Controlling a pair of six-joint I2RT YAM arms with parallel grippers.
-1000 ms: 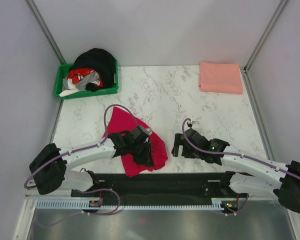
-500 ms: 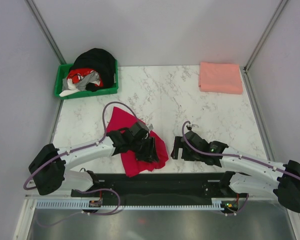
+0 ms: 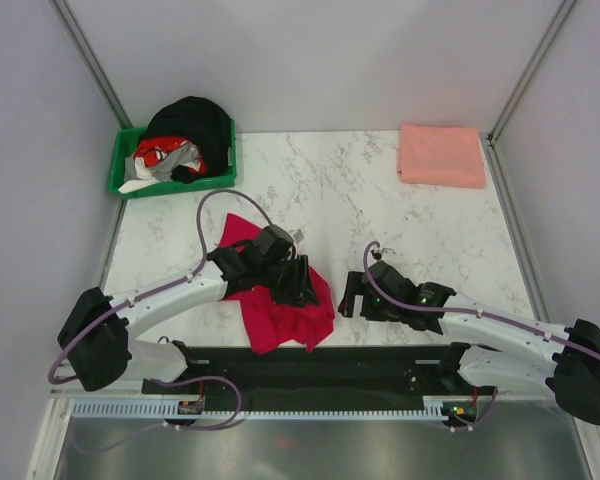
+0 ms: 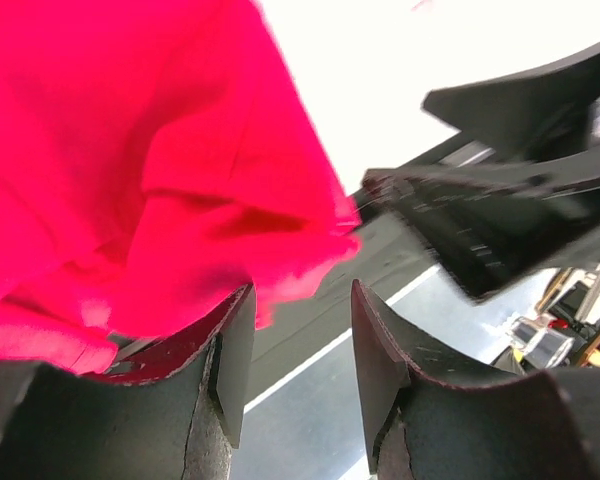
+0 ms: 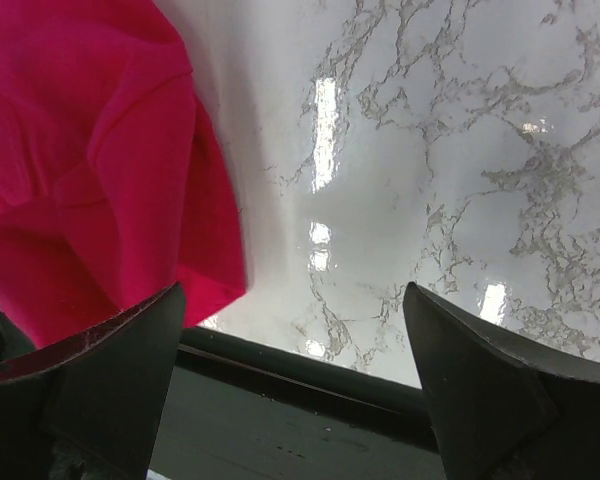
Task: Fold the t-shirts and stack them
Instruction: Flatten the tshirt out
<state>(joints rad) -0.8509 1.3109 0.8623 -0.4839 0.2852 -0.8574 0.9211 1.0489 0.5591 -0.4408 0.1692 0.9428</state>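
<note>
The crimson red t-shirt (image 3: 280, 310) lies crumpled near the table's front edge, left of centre. It also shows in the left wrist view (image 4: 130, 170) and the right wrist view (image 5: 90, 180). My left gripper (image 3: 298, 282) hovers over the shirt's right part. In its wrist view the left gripper (image 4: 302, 300) is open with nothing between the jaws, and red cloth lies against the left finger's outer side. My right gripper (image 3: 352, 292) is wide open and empty, just right of the shirt's edge; it also shows in its wrist view (image 5: 294, 292). The salmon pink t-shirt (image 3: 441, 155) lies folded at the far right corner.
A green bin (image 3: 123, 175) holding dark, red and white clothes stands at the far left corner. The white marble table (image 3: 360, 200) ends at a black strip (image 3: 380, 362) along its front edge. Grey walls close in the sides and the back.
My left gripper has moved a little away from the front edge, over the red shirt, whose cloth has bunched and shifted slightly. My right gripper has barely moved.
</note>
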